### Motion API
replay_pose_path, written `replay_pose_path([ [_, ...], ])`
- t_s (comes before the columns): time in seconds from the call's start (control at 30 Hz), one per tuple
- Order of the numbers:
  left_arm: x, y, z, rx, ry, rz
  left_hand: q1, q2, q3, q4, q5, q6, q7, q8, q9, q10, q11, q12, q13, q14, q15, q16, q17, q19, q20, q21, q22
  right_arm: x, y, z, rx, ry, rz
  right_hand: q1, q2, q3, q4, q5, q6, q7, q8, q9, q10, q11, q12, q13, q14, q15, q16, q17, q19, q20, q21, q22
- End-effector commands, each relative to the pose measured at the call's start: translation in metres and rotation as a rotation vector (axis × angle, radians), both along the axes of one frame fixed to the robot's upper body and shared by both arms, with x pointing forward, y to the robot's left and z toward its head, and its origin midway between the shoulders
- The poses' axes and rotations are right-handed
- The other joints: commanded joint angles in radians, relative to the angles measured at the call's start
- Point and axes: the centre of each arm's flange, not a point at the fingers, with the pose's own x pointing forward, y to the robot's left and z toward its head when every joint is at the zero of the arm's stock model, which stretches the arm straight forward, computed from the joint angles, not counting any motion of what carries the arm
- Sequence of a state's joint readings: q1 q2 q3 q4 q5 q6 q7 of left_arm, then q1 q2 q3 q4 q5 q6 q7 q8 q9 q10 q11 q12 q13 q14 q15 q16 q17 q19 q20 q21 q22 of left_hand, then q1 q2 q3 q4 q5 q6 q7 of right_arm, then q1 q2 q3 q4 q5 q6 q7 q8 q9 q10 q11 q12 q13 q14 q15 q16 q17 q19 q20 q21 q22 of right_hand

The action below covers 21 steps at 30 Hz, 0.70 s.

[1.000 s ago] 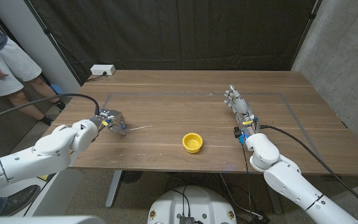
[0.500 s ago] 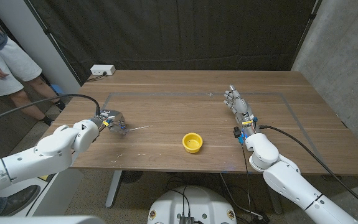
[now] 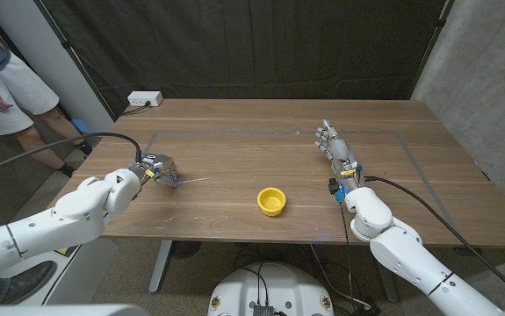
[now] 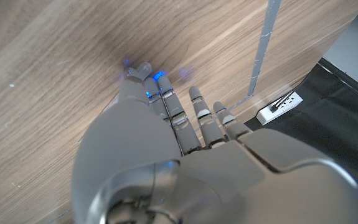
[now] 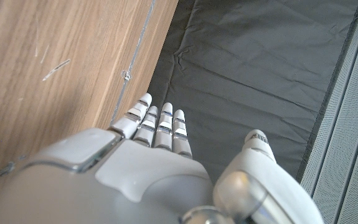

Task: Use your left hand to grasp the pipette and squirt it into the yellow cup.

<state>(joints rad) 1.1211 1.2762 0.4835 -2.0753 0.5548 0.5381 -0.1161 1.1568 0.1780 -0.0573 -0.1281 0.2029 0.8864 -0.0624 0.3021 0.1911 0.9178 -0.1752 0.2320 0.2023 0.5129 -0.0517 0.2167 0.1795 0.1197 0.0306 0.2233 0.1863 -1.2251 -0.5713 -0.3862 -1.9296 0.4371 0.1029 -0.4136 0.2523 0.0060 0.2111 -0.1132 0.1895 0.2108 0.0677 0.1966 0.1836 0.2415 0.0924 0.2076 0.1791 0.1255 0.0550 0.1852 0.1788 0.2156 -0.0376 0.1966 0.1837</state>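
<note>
My left hand is down on the table at the pipette; its thin tip pokes out toward the yellow cup. I can't tell whether the fingers have closed on it. Cup sits near the front edge. Right hand stands on edge, fingers straight, holding nothing.

Open surface between hands
Only yellow cup stands mid-surface; bare wood between it and left hand.
</note>
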Motion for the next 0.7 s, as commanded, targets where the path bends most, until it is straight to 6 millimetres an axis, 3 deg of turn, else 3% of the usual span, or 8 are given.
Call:
replay_pose_path([
  [0.03,0.0041,-0.0061,-0.006,0.0,0.016,-0.023,0.008,0.002,0.01,-0.003,-0.004,0.015,-0.001,0.001,0.0,0.013,0.002,0.0,0.001,0.01,-0.09,-0.001,0.001,0.011,0.0,0.007,0.001,0.0007,0.0021,-0.0014,-0.001,0.005,0.001,0.007,0.005,-0.002,0.001,-0.003,0.004,-0.001,0.0,0.006,0.01,-0.004,0.006,0.005,0.008,-0.002,0.002,0.004,0.005,-0.002,0.007,0.002],
  [0.57,0.0012,-0.0152,-0.0116,0.005,0.036,-0.032,0.026,0.002,0.039,0.007,-0.005,0.07,0.001,0.008,-0.001,0.061,0.0,-0.004,-0.001,0.042,-0.096,-0.001,0.0,0.026,-0.013,0.007,0.0,0.0006,0.0007,-0.006,0.004,0.018,0.006,0.007,0.006,-0.002,0.0,-0.003,0.006,-0.002,0.0,0.006,0.011,-0.005,0.006,0.005,0.007,-0.002,0.001,0.004,0.003,0.001,0.007,0.002],
  [0.7,-0.0017,-0.0121,-0.0098,0.006,0.036,-0.015,0.025,-0.007,0.042,0.011,-0.009,0.055,0.01,-0.002,-0.002,0.049,0.007,-0.015,-0.001,0.036,-0.09,-0.007,0.0,0.029,-0.001,0.006,0.0,0.0011,0.0017,-0.0052,0.001,0.019,0.009,0.007,0.006,-0.002,0.0,-0.003,0.005,-0.002,0.0,0.006,0.011,-0.005,0.006,0.005,0.008,-0.002,0.001,0.004,0.003,0.001,0.007,0.002],
])
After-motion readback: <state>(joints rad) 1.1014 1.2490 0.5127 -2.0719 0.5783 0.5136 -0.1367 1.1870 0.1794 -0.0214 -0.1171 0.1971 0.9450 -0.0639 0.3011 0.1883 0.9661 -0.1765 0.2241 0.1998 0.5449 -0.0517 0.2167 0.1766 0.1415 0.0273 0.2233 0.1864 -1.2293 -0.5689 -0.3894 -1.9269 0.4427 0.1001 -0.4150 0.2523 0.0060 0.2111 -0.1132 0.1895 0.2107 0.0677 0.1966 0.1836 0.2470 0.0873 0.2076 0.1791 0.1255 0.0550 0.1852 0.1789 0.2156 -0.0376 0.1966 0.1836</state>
